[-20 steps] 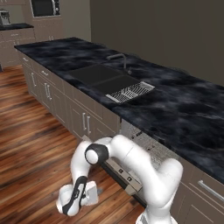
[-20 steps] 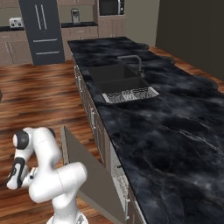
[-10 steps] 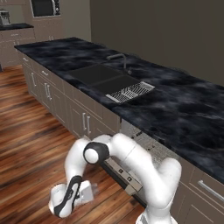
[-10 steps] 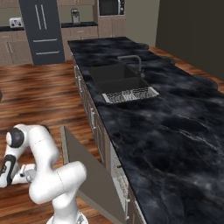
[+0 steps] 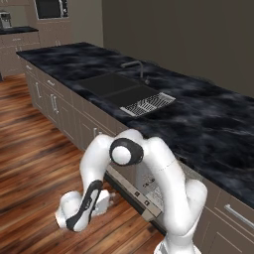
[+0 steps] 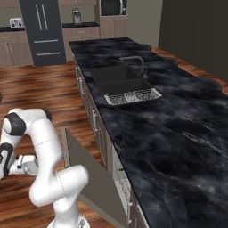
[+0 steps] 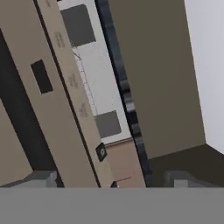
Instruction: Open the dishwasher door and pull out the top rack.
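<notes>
Jaws now stand wide and hold nothing; a second ago they were shut, so the grip is let go. Just beyond them the dishwasher door hangs partly open, its dark edge strip ahead. Farther in, the top rack sits under the worktop, not yet pulled.

I have a long black marbled counter running across my left base view, on a row of taupe cabinets. Set into it is a dark sink basin with a curved faucet behind it (thin, dark). A wire drying tray lies on the counter, touching the basin's near end. Below, a wood plank floor.
</notes>
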